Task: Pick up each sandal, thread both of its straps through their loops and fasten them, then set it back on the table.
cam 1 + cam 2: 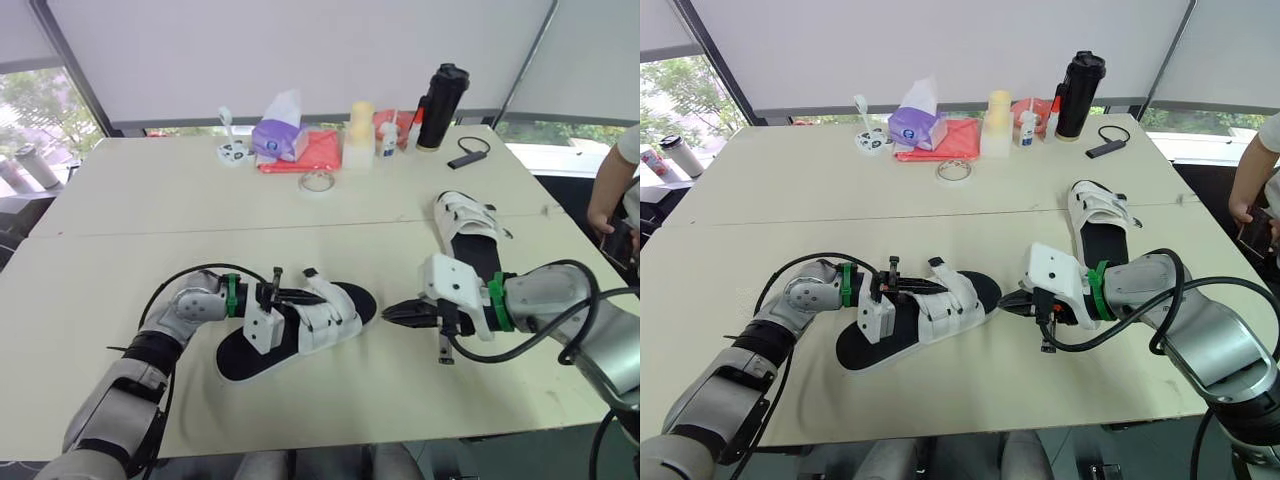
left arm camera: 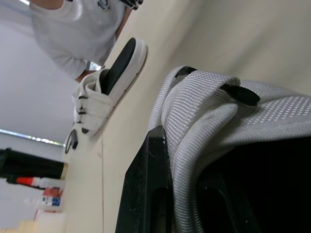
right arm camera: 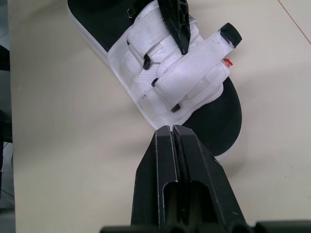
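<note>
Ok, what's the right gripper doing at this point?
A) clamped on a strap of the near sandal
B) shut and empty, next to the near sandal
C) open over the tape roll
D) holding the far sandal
B: the right gripper has its two fingers pressed together with nothing between them, pointing at the near sandal close beside it.

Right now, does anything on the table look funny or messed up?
Yes. On the near sandal, one strap sticks out loose, with its black-tipped end lifted instead of lying flat like the strap beside it. The far sandal looks tidy, with its straps down. Nothing looks spilled or broken.
</note>
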You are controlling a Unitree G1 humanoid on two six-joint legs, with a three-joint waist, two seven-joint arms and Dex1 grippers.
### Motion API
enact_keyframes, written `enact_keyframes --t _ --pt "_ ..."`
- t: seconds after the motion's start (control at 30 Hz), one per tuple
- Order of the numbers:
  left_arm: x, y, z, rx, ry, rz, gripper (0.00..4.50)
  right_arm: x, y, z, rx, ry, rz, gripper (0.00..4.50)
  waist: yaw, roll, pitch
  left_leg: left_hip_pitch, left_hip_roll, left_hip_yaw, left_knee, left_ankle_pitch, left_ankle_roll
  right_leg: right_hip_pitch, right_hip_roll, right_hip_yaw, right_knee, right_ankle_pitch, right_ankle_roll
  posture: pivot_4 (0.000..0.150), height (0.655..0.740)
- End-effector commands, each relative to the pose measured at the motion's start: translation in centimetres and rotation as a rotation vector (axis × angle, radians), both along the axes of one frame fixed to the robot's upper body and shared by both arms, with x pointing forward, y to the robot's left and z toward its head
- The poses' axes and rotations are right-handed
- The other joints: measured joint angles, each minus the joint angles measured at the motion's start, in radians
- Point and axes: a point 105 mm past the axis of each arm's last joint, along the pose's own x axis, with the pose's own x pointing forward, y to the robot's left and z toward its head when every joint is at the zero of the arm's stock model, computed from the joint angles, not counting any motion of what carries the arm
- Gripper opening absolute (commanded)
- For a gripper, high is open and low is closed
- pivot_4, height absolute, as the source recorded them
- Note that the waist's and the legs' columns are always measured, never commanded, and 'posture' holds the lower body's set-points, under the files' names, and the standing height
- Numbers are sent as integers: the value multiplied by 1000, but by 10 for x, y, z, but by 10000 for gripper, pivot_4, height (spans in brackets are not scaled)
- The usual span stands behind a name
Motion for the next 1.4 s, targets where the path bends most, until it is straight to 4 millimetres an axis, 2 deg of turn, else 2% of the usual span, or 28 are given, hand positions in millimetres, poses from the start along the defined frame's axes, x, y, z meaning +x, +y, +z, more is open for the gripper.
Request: enact_keyframes --t 0.03,0.1,0.17,0.27,0.37,0.43,0.7,0.87,0.9,1.03,1.13,1.33,1.4 --pt "21 5 22 -91 -57 134 200 -4 4 8 -6 -51 22 0 0 0 0 0 0 0 0 0 0 0 0 0 0 0 0 1500 7400" --pt "44 13 37 -174 -78 312 200 -4 6 8 -3 -52 23 0 0 0 0 0 0 0 0 0 0 0 0 0 0 0 0 1500 7400" --pt "58 20 44 -210 -108 428 200 -4 8 9 1 -53 25 0 -1 -1 0 0 0 0 1 0 0 0 0 0 1 0 0 1500 7400" --pt "88 42 53 -247 -169 689 200 -3 12 9 3 -56 32 0 -3 -1 1 0 0 0 1 0 0 0 0 0 1 0 1 1500 7400" --pt "111 59 54 -253 -200 886 200 -1 14 8 3 -58 37 0 -2 -2 1 0 0 0 1 0 0 0 1 -1 1 0 1 1500 7400" --pt "120 63 51 -248 -195 968 200 0 15 8 2 -60 39 0 -1 -2 1 0 0 0 1 0 0 0 1 -1 2 0 2 1500 7400" --pt "140 71 39 -278 -131 1183 200 4 15 4 -1 -63 39 0 4 -2 1 0 0 -1 1 0 0 1 1 -1 1 0 3 1500 7400" --pt "138 65 21 -221 -89 1179 200 4 13 2 -3 -62 33 0 4 -2 1 1 0 -2 6 0 0 5 1 -2 2 -1 6 1500 7400" --pt "138 66 21 -226 -79 1182 9601 4 13 1 -4 -62 33 0 4 -2 1 1 0 -2 7 0 0 5 1 -2 2 -1 6 1500 7400" --pt "137 70 22 -227 -76 1184 27929 4 13 0 -2 -62 30 0 -1 -2 2 0 0 -2 8 0 0 4 1 -2 1 1 4 1500 7400" --pt "134 69 22 -212 -66 1165 44442 5 12 0 -1 -63 29 0 -1 -2 1 -1 0 -2 7 0 0 3 1 -2 1 1 3 1500 7400" --pt "126 63 24 -212 -43 1133 44834 5 12 0 -2 -65 29 0 -1 -2 1 -1 0 -1 7 0 0 4 1 -1 1 1 3 1500 7400" --pt "113 56 24 -192 -69 1074 44834 5 13 -1 -3 -65 34 0 -1 -2 1 -1 0 -1 7 0 0 3 1 -1 1 1 3 1500 7400"
